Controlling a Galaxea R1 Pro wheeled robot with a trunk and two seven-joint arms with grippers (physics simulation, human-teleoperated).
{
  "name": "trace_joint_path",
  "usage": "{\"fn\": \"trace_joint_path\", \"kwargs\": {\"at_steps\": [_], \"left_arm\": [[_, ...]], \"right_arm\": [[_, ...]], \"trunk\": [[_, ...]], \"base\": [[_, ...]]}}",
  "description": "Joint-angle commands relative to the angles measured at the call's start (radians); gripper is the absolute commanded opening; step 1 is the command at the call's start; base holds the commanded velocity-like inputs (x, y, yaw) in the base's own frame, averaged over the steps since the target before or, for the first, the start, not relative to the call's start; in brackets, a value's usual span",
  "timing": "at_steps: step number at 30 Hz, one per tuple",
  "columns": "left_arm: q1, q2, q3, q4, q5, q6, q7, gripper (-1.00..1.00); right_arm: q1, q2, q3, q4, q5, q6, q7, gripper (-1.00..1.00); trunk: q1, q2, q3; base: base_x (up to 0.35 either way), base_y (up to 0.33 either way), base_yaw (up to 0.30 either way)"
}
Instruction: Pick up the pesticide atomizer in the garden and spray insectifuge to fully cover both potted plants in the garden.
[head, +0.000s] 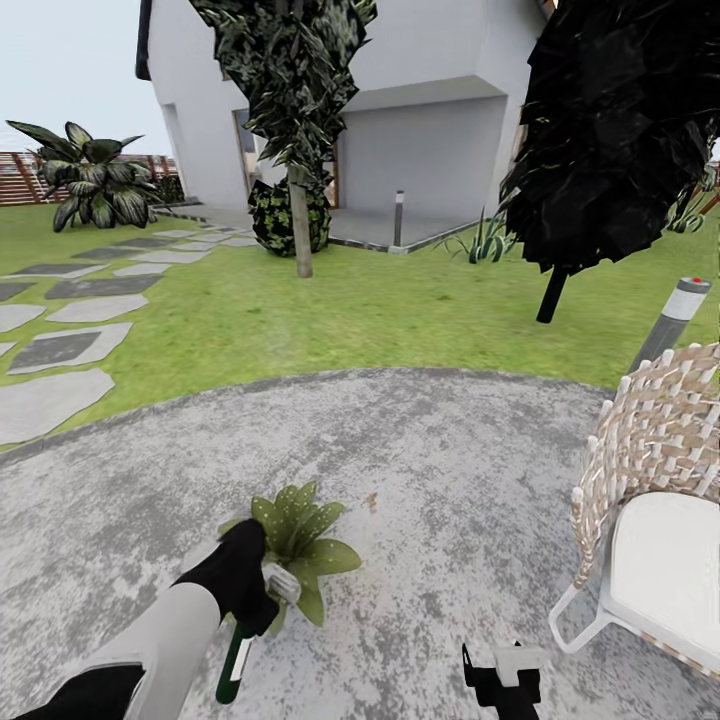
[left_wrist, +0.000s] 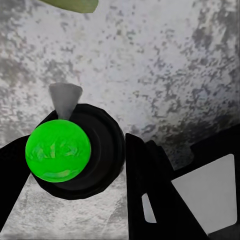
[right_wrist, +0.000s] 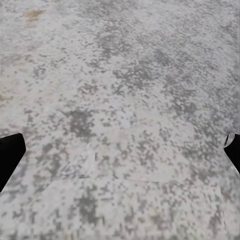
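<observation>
My left gripper (head: 258, 592) is shut on the pesticide atomizer (head: 236, 662), whose dark green body hangs down and whose pale head (head: 282, 582) sits right beside a potted plant (head: 300, 538). That low rosette of green leaves stands on the round grey paving (head: 420, 470) of the garden. In the left wrist view the atomizer (left_wrist: 58, 152) appears as a bright green round end in a black ring with a grey nozzle (left_wrist: 65, 97), and black fingers (left_wrist: 150, 190) on either side of it. Low over bare paving, my right gripper (head: 505, 678) is open, its fingertips (right_wrist: 10, 155) spread wide.
A wicker chair (head: 655, 450) with a white seat stands at the right, a grey bollard light (head: 672, 320) behind it. Lawn (head: 350, 310), stepping stones (head: 60, 350), two dark trees (head: 298, 120) and a white house lie beyond the paving.
</observation>
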Motion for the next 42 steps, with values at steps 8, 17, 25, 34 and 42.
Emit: {"fn": "trace_joint_path", "kwargs": {"at_steps": [8,17,25,34,42], "left_arm": [[0.000,-0.001,0.005,0.000,-0.012,0.004,-0.008,-1.00],[-0.020,-0.005,0.000,-0.004,-0.013,0.004,-0.068,-1.00],[-0.014,-0.007,-0.037,-0.003,-0.019,0.004,-0.108,-1.00],[0.007,-0.004,-0.084,0.013,-0.016,0.004,-0.112,-1.00],[0.029,-0.003,-0.087,0.049,-0.019,-0.012,-0.110,-1.00]], "right_arm": [[-0.001,0.000,0.002,0.001,0.010,-0.001,-0.010,1.00],[-0.001,0.000,0.002,0.001,0.010,-0.001,-0.010,1.00],[0.000,0.000,0.002,0.001,0.010,-0.001,-0.010,1.00],[0.000,0.000,0.002,0.001,0.010,-0.001,-0.010,1.00],[0.000,0.000,0.002,0.001,0.010,-0.001,-0.010,1.00]], "trunk": [[0.000,0.000,-0.001],[0.000,0.000,-0.001],[0.000,0.000,-0.001],[0.000,0.000,-0.001],[0.000,0.000,-0.001]], "base": [[0.000,0.000,-0.231],[0.000,0.000,-0.043],[0.000,0.000,0.000],[0.000,0.000,0.000],[0.000,0.000,0.000]]}}
